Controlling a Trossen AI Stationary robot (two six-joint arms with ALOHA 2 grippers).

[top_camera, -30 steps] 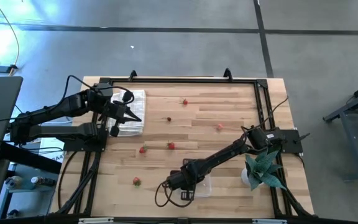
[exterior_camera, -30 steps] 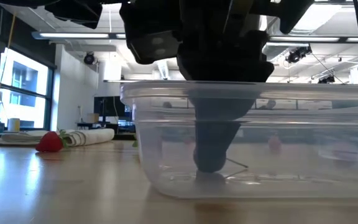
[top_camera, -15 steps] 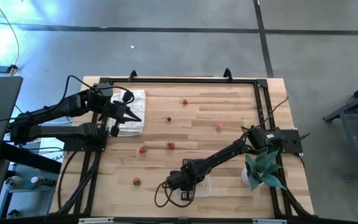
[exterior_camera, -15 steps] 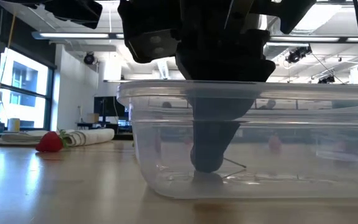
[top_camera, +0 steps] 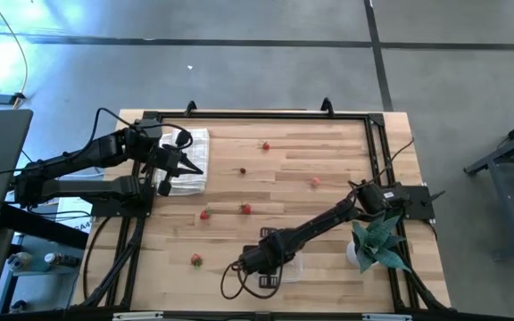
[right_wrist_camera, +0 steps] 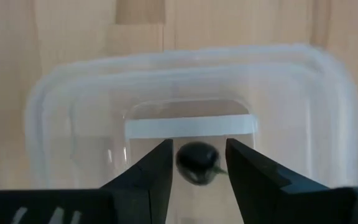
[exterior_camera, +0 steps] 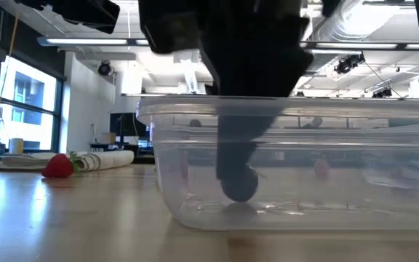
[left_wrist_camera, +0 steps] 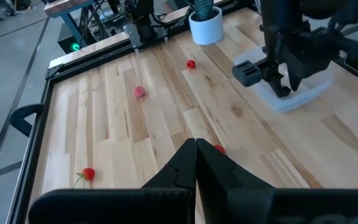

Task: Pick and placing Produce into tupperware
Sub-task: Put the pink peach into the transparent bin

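left gripper (top_camera: 188,167) pinched shut, empty, parked over the cloth (top_camera: 188,160) | red produce (top_camera: 205,214) scattered between the claws | right gripper (right_wrist_camera: 196,158) inside tupperware (right_wrist_camera: 73,99), fingers narrowly parted around dark berry (right_wrist_camera: 197,163) | likely light, soft, bruisable: pinch its sides gently | contact unclear; container mostly hidden from above

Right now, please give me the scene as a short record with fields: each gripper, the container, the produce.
right gripper: open, over the tupperware, fingers either side of a dark berry
dark berry: inside the tupperware, near its floor
left gripper: shut, empty, waiting by the checked cloth
red berries: several loose on the table, outside the container
potted plant: at the table's right edge
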